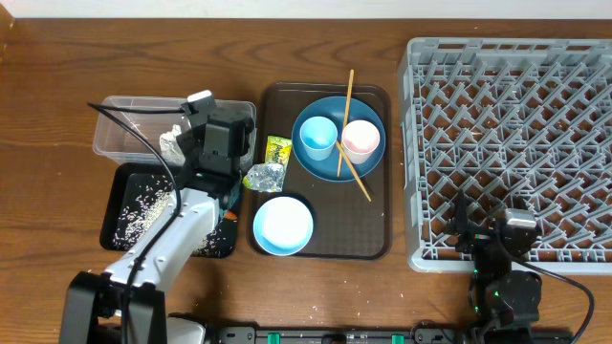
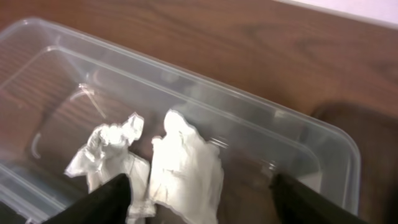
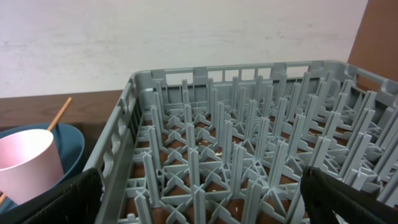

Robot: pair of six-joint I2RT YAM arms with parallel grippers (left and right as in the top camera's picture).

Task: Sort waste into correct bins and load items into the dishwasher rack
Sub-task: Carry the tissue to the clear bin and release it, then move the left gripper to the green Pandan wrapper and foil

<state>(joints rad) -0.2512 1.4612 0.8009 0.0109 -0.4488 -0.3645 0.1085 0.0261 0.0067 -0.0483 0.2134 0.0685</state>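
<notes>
My left gripper (image 1: 216,141) hangs open and empty over the right end of the clear tub (image 1: 120,119). In the left wrist view its fingers (image 2: 199,208) straddle crumpled white tissues (image 2: 186,168) lying inside the tub (image 2: 292,134). The black tray (image 1: 122,196) in front of the tub holds loose rice (image 1: 143,203). The foil wrapper (image 1: 265,176) and the yellow-green packet (image 1: 278,150) lie at the brown tray's left edge. The blue plate (image 1: 337,162) carries the light blue cup (image 1: 318,137), the pinkish cup (image 1: 361,140) and the chopsticks (image 1: 348,110). The pale blue bowl (image 1: 283,225) sits in front. My right gripper (image 3: 199,199) is open over the grey rack (image 1: 516,143). A carrot piece shows at the black tray's right side.
The brown serving tray (image 1: 378,229) lies between the bins and the rack. The right arm (image 1: 502,248) stands at the rack's near edge. In the right wrist view the pinkish cup (image 3: 28,165) and the plate (image 3: 71,149) show left of the rack wall (image 3: 121,149).
</notes>
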